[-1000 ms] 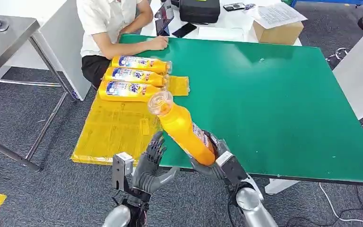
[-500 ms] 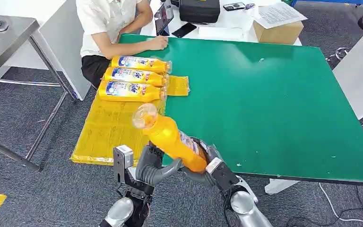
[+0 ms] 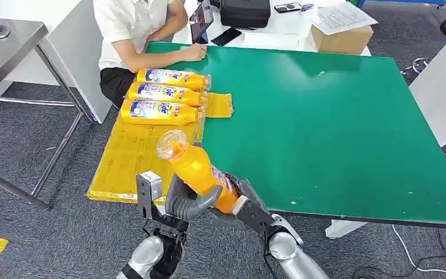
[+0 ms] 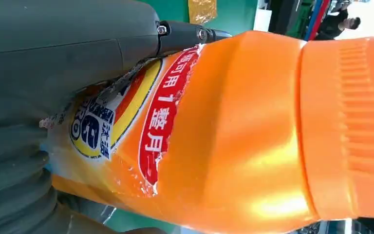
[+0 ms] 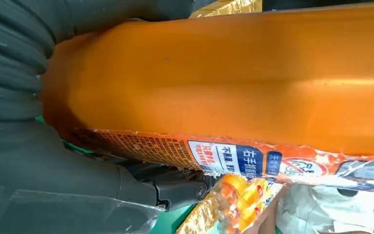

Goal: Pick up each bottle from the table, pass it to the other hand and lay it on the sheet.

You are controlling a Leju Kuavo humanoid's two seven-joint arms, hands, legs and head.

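Nearest the robot, both hands are meeting on one orange plastic bottle with a clear cap [image 3: 197, 165], which is tilting up and away to the left over the near edge of the green table [image 3: 337, 128]. The left hand [image 3: 183, 200] is wrapping its grey thumb and dark fingers around the bottle's middle, while the right hand [image 3: 235, 206] is cupping the bottle's base from below, so each hand is holding the same bottle.

The left wrist view is bringing out what the head view is blurring: the bottle [image 4: 233, 131] is wearing a torn label with red and yellow print, and the left hand [image 4: 53, 73] is pressing on that label. The right wrist view is looking along the smooth orange side of the bottle [image 5: 224, 83], with the right hand [image 5: 39, 161] closing under its base and a crinkled label strip running along the body.

Just past the hands, the yellow plastic sheet [image 3: 136, 160] is hanging over the table's left corner, with bare sheet lying between the held bottle and the three orange bottles lying side by side [image 3: 162, 93] at its far end. Beyond them, a person in a white shirt [image 3: 136, 29] is resting a hand on the table's far edge. To the right, the green surface is stretching wide toward a cardboard box [image 3: 342, 38].
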